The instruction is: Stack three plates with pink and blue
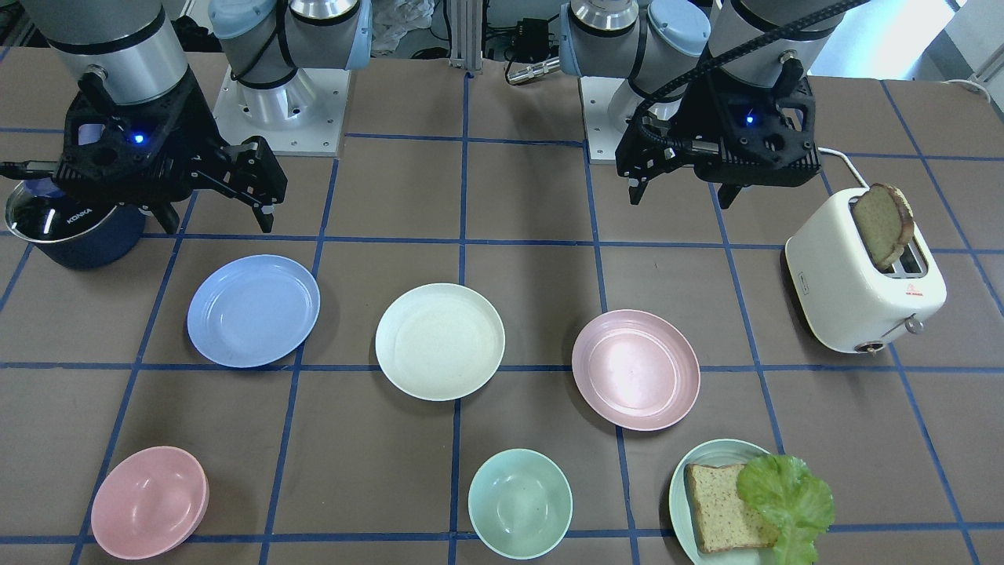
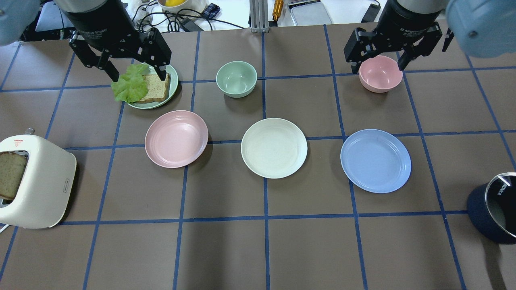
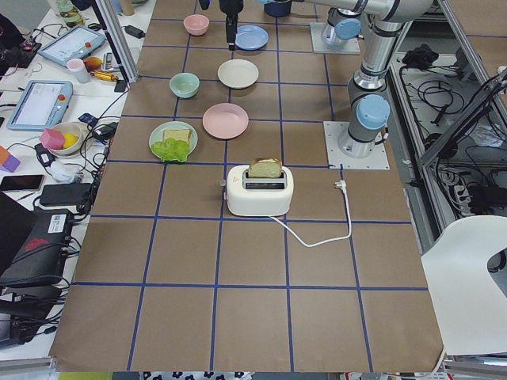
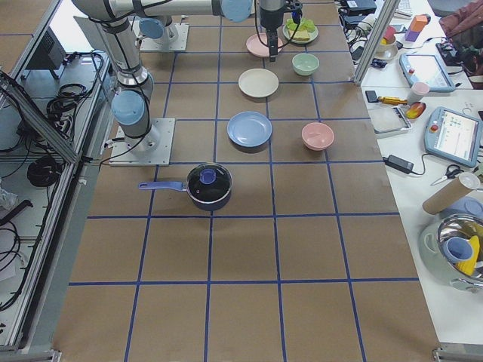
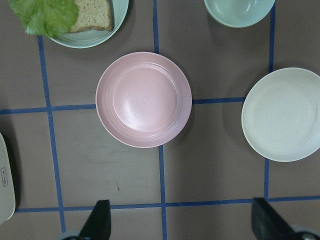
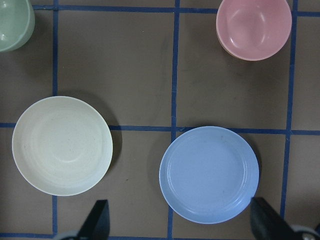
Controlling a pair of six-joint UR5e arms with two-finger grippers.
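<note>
Left gripper (image 2: 139,76) hangs high, jaws spread wide, gripping nothing, and the right gripper (image 2: 378,67) matches it, wide open and holding nothing too. From overhead the left one seems to sit over the mint-green plate (image 2: 172,80) and the right one over the pink bowl (image 2: 380,73). The wrist cameras tell it differently: the left looks straight down on the pink plate (image 5: 143,99), the right down on the blue plate (image 6: 209,174) with the cream plate (image 6: 62,145) beside it.

Three plates, count them, lie in a row across the brown table (image 2: 225,249), each apart from the next: pink plate on the robot's left, cream in the middle, blue on the right. All are shallow, round and matte, with raised rims and faint rings inside.

Two deeper bowls sit beyond the row, the pink one and a mint-green bowl (image 2: 236,78), with smooth walls. The mint-green plate carries one square slice of bread (image 2: 155,88) and one frilly lettuce leaf (image 2: 129,85).

The front camera gives what the overhead crops: a second slice (image 1: 882,224) tilted up out of the glossy, rounded white toaster (image 1: 855,298). The left side view adds its white cord (image 3: 317,237) curling over the table. The right side view shows the dark blue pot (image 4: 209,185) whole, glass lid on, long handle (image 4: 162,185) pointing toward the robot's side.
</note>
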